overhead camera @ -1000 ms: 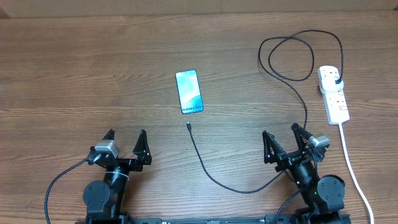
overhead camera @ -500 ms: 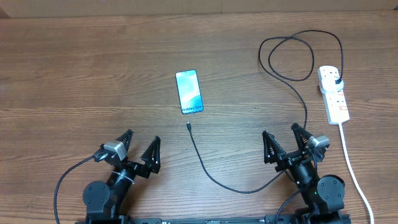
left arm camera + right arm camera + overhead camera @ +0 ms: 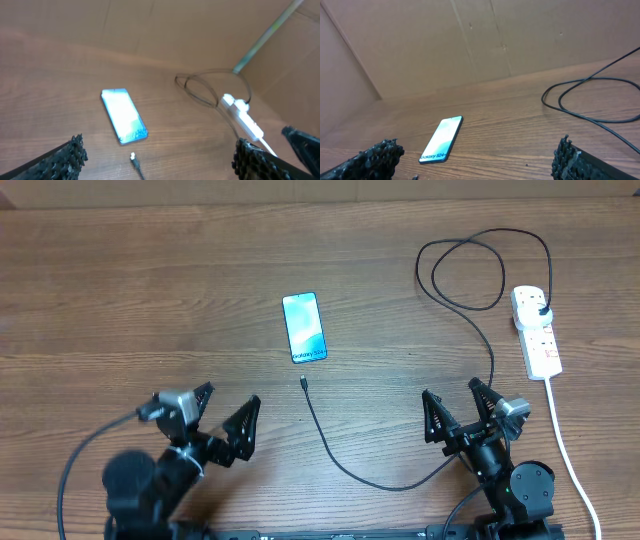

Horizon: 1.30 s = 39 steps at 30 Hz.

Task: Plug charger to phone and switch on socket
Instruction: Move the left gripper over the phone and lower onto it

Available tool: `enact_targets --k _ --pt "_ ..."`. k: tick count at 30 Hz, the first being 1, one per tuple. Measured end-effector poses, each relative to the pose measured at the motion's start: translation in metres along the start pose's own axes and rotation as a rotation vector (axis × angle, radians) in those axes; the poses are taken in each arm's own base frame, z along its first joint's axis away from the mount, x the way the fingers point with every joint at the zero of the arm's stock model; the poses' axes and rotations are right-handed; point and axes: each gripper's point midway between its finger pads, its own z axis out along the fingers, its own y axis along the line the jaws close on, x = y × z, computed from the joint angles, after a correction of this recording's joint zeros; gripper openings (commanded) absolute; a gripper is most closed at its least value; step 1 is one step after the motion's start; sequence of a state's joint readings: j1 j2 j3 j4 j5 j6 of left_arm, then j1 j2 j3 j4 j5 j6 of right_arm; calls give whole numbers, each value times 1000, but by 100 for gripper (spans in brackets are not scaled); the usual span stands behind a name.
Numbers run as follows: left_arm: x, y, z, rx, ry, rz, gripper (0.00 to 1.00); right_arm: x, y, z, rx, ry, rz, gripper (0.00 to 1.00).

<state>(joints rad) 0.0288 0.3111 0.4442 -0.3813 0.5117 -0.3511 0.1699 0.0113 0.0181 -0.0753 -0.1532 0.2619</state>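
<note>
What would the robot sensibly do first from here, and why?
Probably the left gripper reaches forward and right to the charger's connector tip: both grippers are open and empty, the tip lies loose just short of the phone, and it is nearer the left gripper than the right gripper.

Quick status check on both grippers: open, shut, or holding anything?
Left gripper: open, holding nothing.
Right gripper: open, holding nothing.

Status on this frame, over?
Both open, empty: left gripper, right gripper. Loose charger tip short of phone, unplugged. Nothing between them.
</note>
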Motion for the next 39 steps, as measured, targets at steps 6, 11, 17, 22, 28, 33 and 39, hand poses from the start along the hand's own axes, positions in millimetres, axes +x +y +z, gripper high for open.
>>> enact_targets --k 6,11,17,22,28,33,39 --pt "-6 4 23 -53 239 -51 100 0 0 0 0 0 -1 100" --pt "-23 -14 44 -80 407 -13 100 0 0 0 0 -1 -1 100" --pt "-26 -34 73 -152 556 95 100 0 0 0 0 -1 -1 100" --pt "-7 -35 99 -194 644 147 100 0 0 0 -1 -1 -1 100" --pt "29 -14 122 -246 775 133 100 0 0 0 -1 -1 -1 100" --pt "59 3 142 -281 866 120 100 0 0 0 -1 -1 -1 100" --pt "90 12 172 -257 919 79 100 0 0 0 0 -1 -1 100"
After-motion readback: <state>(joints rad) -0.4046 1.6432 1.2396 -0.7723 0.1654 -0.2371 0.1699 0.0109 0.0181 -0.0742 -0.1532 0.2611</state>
